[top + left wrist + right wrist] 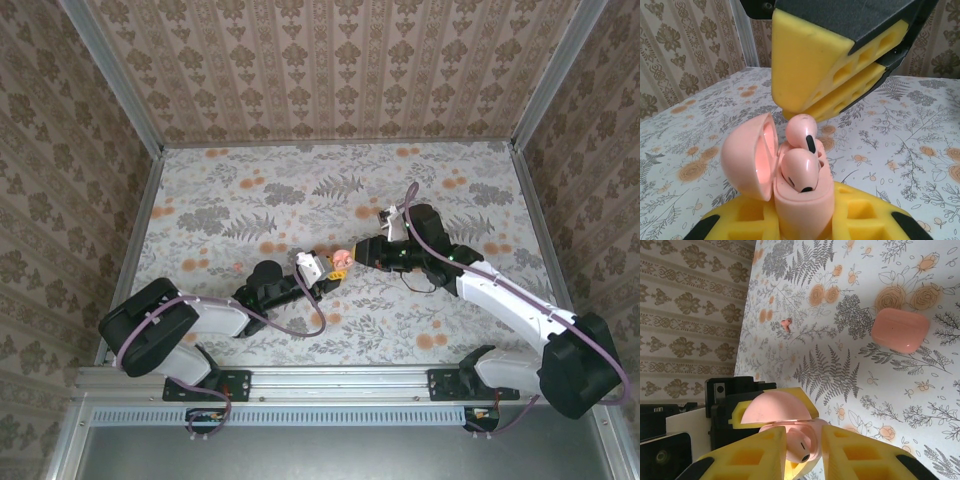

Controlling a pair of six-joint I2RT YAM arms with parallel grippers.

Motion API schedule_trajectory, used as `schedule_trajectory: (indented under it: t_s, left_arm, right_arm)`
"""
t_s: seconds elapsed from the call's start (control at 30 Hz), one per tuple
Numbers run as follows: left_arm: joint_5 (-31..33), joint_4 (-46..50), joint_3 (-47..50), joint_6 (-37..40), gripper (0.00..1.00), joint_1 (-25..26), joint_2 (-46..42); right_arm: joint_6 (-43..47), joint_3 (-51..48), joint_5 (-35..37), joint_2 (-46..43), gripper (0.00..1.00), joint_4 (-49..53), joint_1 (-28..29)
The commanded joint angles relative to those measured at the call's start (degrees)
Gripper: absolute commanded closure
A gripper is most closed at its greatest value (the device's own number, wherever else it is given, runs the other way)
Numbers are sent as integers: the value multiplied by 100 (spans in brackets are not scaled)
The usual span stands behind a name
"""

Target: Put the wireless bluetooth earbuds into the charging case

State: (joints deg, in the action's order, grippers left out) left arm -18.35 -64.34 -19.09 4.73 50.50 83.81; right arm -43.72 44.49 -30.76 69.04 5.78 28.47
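Observation:
My left gripper (802,217) (327,276) is shut on the coral-pink charging case (800,200) (340,262), holding it upright above the table with its lid (747,155) swung open to the left. One earbud (800,170) sits in the near socket. A second earbud (801,131) (801,445) is just below my right gripper (802,442) (805,112) (358,254), which reaches down from above. This bud's stem is partly down in the far socket. The case's lid (775,412) shows behind the right fingers.
A pale pink rounded object (900,330) lies on the floral tabletop (300,200), with a tiny pink piece (786,324) farther off. Patterned walls (330,60) enclose the table at the back and sides.

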Motion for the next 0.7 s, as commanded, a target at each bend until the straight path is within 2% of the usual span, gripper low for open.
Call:
schedule_trajectory:
  t_s: [0.0, 0.67]
  left_arm:
    - [-20, 24, 22, 124, 88, -28, -133]
    - [-11, 66, 11, 116, 88, -18, -180]
  right_arm:
    - [-57, -56, -219, 40, 76, -174, -34]
    - [-70, -63, -447, 169, 78, -200, -4]
